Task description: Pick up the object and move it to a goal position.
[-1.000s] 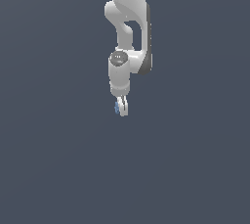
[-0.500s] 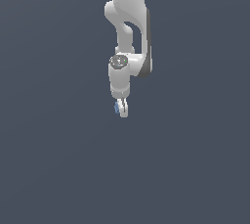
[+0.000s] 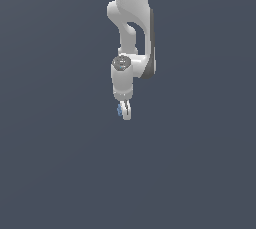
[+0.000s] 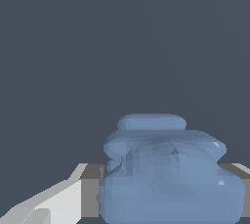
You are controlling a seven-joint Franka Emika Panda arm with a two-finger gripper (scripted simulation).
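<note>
The object (image 4: pixel 168 174), a lumpy blue thing stacked in knobbly tiers, sits between the fingers (image 4: pixel 58 201) of the gripper (image 3: pixel 124 111), whose jaws are pinching it from either side; in the wrist view it bulks large between the grey pads (image 4: pixel 90 189), with the pad at its 9 o'clock side touching its lowest and widest tier. In the exterior view only a sliver of blue shows at the fingertips, roughly at 6 o'clock from the white wrist (image 3: pixel 122 75), with the arm (image 3: pixel 132 18) rising toward 12 o'clock. The main risk I would judge is slip: the surface is bumpy and rounded, so the flat pads probably bear on a few high points only, and a quick swing or sudden stop could let the thing twist or squirm out. No goal marker shows in either view, so a carry could also end off target. Nothing else stands near to strike; the background is plain grey all round.
</note>
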